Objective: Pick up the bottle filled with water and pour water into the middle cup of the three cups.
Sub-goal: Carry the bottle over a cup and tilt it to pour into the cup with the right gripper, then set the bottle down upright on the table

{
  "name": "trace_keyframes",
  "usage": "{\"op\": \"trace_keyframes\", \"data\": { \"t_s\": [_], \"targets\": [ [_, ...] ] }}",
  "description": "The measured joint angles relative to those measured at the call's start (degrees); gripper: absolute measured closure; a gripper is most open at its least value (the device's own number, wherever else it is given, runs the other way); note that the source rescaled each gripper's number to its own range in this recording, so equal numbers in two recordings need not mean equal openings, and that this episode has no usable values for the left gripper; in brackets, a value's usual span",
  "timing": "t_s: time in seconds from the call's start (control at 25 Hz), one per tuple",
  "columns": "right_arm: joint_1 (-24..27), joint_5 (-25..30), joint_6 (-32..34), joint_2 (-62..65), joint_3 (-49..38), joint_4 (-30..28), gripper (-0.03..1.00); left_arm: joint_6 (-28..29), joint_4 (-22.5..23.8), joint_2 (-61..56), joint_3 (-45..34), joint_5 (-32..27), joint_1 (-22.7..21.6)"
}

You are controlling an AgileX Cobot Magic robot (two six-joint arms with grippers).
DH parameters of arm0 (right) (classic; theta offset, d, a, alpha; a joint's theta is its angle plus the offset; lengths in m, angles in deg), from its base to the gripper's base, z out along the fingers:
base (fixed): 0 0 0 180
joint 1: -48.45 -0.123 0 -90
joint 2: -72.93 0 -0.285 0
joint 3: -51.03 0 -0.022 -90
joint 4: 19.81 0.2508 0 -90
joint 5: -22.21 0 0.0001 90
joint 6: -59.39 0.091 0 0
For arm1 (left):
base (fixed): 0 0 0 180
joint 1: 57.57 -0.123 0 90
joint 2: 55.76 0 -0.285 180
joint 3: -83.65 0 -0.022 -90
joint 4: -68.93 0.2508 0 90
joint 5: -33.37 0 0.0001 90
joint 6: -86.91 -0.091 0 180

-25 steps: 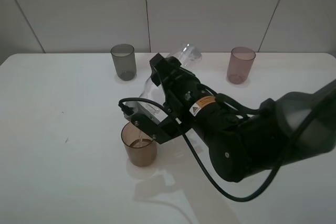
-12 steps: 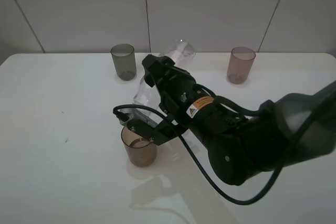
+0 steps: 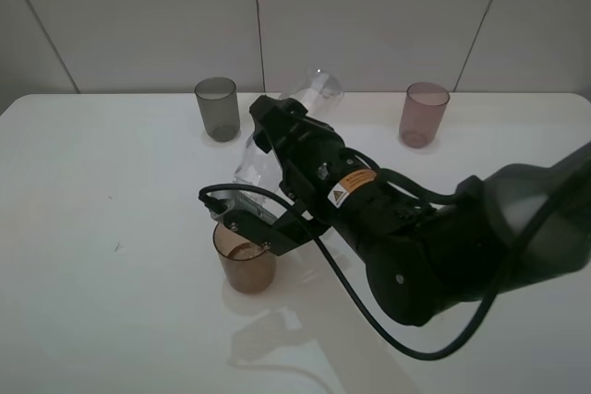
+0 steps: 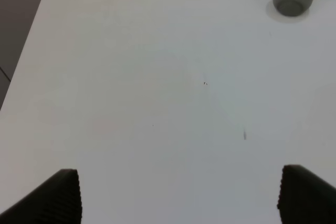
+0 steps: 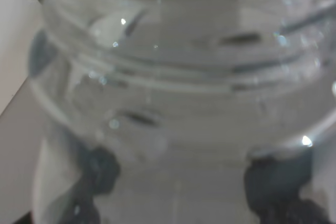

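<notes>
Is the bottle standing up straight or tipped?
Tipped. The right gripper holds the bottle slanted, its lower end leaning toward the amber cup.

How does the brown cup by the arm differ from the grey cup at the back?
The brown cup is amber; the grey cup is smoky. The brown cup stands near the front, its rim partly hidden by the right end effector holding the tilted bottle; the grey cup stands unobstructed near the back. Both are upright, translucent, straight-sided tumblers.
</notes>
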State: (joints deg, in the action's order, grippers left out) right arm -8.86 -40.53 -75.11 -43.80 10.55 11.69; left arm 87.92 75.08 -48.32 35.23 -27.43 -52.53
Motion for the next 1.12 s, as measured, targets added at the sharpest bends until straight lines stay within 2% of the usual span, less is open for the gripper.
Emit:
{"op": "trace_keyframes", "data": {
  "t_s": [0.16,0.28,0.44,0.6,0.76,0.8,0.96,1.12],
  "targets": [
    [0.0,0.5,2.1,0.0,0.0,0.0,0.97,0.0,0.0,0.0,0.0,0.0,0.0],
    [0.0,2.4,7.5,0.4,0.0,0.4,0.97,0.0,0.0,0.0,0.0,0.0,0.0],
    [0.3,9.1,15.7,3.4,-0.1,3.6,0.97,0.0,0.0,0.0,0.0,0.0,0.0],
    [3.6,18.5,27.0,7.8,-0.1,5.4,0.97,0.0,0.0,0.0,0.0,0.0,0.0],
    [9.7,26.7,43.8,12.0,-0.2,5.7,0.97,0.0,0.0,0.0,0.0,0.0,0.0],
    [11.3,29.3,50.0,12.8,-0.2,5.2,0.97,0.0,0.0,0.0,0.0,0.0,0.0],
    [18.9,37.7,72.3,14.8,-0.2,-1.2,0.97,0.0,0.0,0.0,0.0,0.0,0.0],
    [24.6,41.6,92.6,15.0,-0.2,-9.0,0.97,0.0,0.0,0.0,0.0,0.0,0.0]
  ]
}}
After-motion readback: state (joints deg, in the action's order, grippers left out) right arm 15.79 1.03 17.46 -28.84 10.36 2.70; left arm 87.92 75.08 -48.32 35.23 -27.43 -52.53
